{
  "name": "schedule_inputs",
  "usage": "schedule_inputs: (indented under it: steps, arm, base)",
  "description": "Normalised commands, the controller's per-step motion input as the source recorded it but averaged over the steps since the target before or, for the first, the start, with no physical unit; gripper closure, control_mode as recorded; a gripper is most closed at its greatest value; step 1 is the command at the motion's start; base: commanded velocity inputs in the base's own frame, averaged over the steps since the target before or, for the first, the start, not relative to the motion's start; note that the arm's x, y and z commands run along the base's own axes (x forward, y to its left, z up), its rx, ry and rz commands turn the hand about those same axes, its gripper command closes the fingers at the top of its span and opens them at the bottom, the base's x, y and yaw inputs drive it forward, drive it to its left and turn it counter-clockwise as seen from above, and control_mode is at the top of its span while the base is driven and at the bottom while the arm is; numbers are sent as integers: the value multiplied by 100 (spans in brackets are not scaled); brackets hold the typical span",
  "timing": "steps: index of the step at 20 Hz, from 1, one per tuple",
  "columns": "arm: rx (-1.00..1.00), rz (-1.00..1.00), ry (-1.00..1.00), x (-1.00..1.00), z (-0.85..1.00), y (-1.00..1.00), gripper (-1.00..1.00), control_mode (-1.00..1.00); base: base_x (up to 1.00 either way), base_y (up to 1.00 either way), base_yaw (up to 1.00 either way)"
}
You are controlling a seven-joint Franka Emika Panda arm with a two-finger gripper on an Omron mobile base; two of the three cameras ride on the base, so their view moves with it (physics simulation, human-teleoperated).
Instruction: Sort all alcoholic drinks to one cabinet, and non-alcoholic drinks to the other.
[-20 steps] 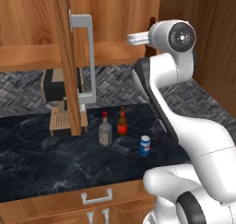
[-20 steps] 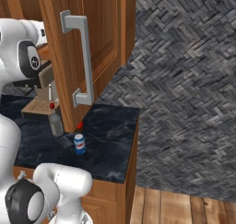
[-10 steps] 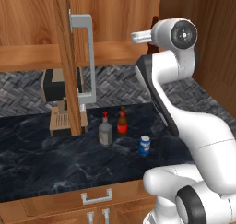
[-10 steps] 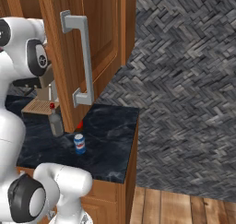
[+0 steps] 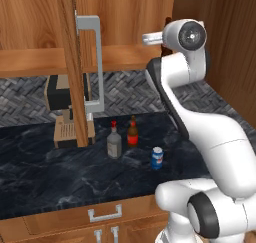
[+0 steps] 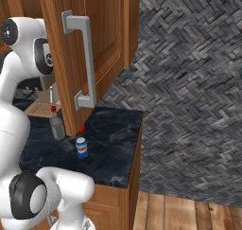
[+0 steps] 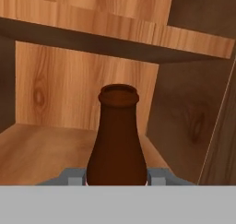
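The open wooden cabinet [image 7: 69, 140] takes the arm's reach. Inside it, above the shelf floor, the gripper [image 7: 116, 179] clamps a dark cola bottle [image 7: 117, 140]. On the black counter [image 5: 60, 177] stand the liquor bottle [image 5: 114, 143], beer bottle [image 5: 132, 132] and blue soda can [image 5: 157, 158].

counter [image 5: 60, 177]: black marble | on it: liquor bottle [image 5: 114, 143], beer bottle [image 5: 132, 132], soda can [image 5: 157, 158]

The white arm [image 5: 200, 117] rose from the lower right of the left base view, bent at a high elbow near the upper right, and reached away toward the upper centre. In the hand view, the gripper [image 7: 116, 180] sat bottom centre, jaws clamped on a brown bottle [image 7: 116, 144].
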Motion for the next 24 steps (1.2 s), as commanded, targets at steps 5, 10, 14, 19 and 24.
schedule_inputs:
  steps: [5, 10, 14, 19, 24]
  arm:
    - [0, -4, 0, 37, -3, -11, 100, -100]
    - [0, -2, 1, 33, -1, -17, 100, -100]
    - [0, -1, 2, 27, -6, -17, 100, -100]
    - [1, -2, 3, 28, -13, -12, 100, -100]
    - [0, -1, 1, 28, -12, -8, 100, -100]
  base:
    - [0, 0, 0]
    - [0, 0, 0]
    - [0, 0, 0]
    - [0, 0, 0]
    - [0, 0, 0]
